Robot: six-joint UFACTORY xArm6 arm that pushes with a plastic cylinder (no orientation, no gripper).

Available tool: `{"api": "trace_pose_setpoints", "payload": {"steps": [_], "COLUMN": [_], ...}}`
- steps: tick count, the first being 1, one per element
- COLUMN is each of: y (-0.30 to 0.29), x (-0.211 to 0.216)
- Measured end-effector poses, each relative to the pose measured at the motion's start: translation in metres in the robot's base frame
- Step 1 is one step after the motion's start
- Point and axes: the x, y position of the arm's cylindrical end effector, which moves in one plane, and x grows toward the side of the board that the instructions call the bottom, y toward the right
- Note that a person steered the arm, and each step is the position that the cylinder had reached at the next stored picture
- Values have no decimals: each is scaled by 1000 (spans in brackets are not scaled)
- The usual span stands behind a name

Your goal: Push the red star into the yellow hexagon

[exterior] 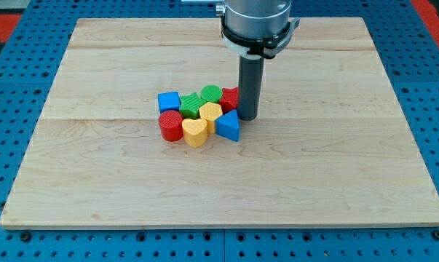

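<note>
The red star [230, 97] lies at the right end of a tight cluster of blocks near the board's middle, partly hidden behind my rod. The yellow hexagon [210, 112] sits just to its lower left, touching or nearly touching it. My tip [247, 116] rests on the board right beside the red star, on its right, and just above the blue triangle [228, 126]. A yellow heart [195, 132] lies below and left of the hexagon.
The cluster also holds a blue cube [168, 100] at the left, a red cylinder [171, 125] below it, a green star [191, 103] and a green cylinder [211, 93]. The wooden board [335, 160] lies on a blue pegboard.
</note>
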Motion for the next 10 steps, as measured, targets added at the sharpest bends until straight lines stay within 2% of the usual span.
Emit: {"api": "trace_pose_setpoints", "payload": {"steps": [1,2,4,5,6,7,10], "y": [7,50,112,55,29,28,-2], "x": [7,35,-82,-86,-77,-56,-49]}}
